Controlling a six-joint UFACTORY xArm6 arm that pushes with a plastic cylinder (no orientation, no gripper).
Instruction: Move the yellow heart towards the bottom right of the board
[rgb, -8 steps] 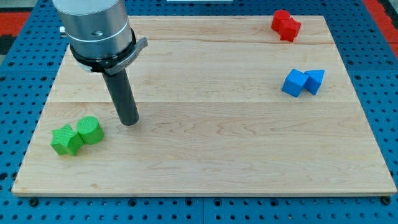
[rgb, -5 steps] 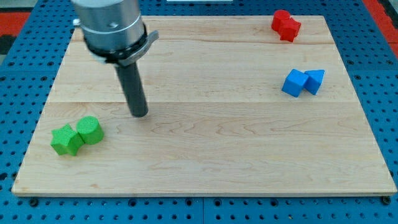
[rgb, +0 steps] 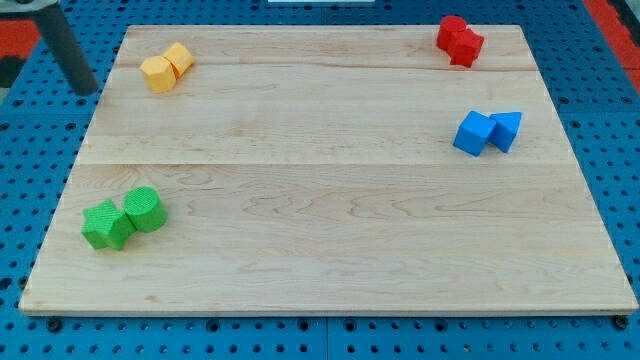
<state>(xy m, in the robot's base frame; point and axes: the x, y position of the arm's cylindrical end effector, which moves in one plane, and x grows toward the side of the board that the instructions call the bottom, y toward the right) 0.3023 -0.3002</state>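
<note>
Two yellow blocks (rgb: 166, 67) lie touching near the board's top left; I cannot tell which one is the heart. My tip (rgb: 86, 91) is at the view's top left, just off the board's left edge, to the left of and slightly below the yellow blocks, not touching them.
Two green blocks (rgb: 123, 217) sit together at the lower left. Two red blocks (rgb: 459, 40) sit at the top right. Two blue blocks (rgb: 487, 131) sit at the right, a cube and a triangular one. The wooden board (rgb: 330, 240) lies on a blue pegboard.
The rod has moved from over the board's left middle up and left, off the board's edge. The yellow blocks, hidden behind the arm before, now show.
</note>
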